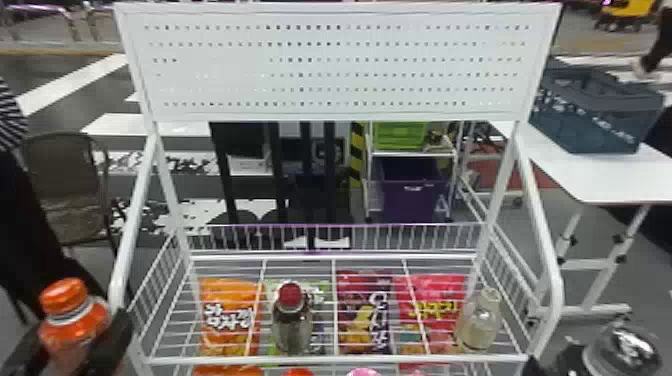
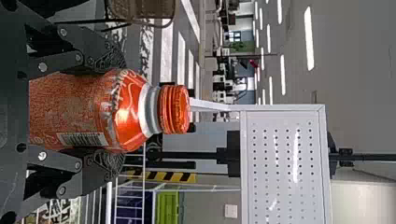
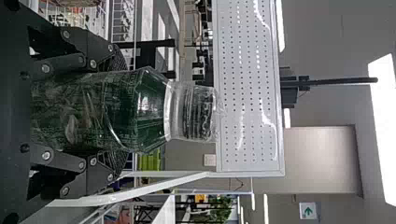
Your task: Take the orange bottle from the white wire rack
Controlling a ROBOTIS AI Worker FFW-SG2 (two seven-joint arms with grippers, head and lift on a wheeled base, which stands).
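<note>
In the head view my left gripper [image 1: 75, 350] is at the lower left, outside the rack's left side, shut on the orange bottle [image 1: 72, 325], which stands upright with its cap up. The left wrist view shows the orange bottle [image 2: 116, 112] clasped between both fingers of the left gripper [image 2: 109, 112]. At the lower right of the head view, my right gripper [image 1: 580, 357] is beside a clear bottle [image 1: 622, 350]. In the right wrist view the right gripper [image 3: 112, 112] is shut on that clear bottle [image 3: 140, 112]. The white wire rack [image 1: 330, 359] lies between the two grippers.
On the rack are a red-capped dark bottle [image 1: 292, 322], a pale bottle [image 1: 479, 320] and several snack bags, including an orange one [image 1: 231, 315]. A white perforated panel [image 1: 340, 65] rises behind. To the right is a white table [image 1: 590, 175] with a dark crate [image 1: 595, 110].
</note>
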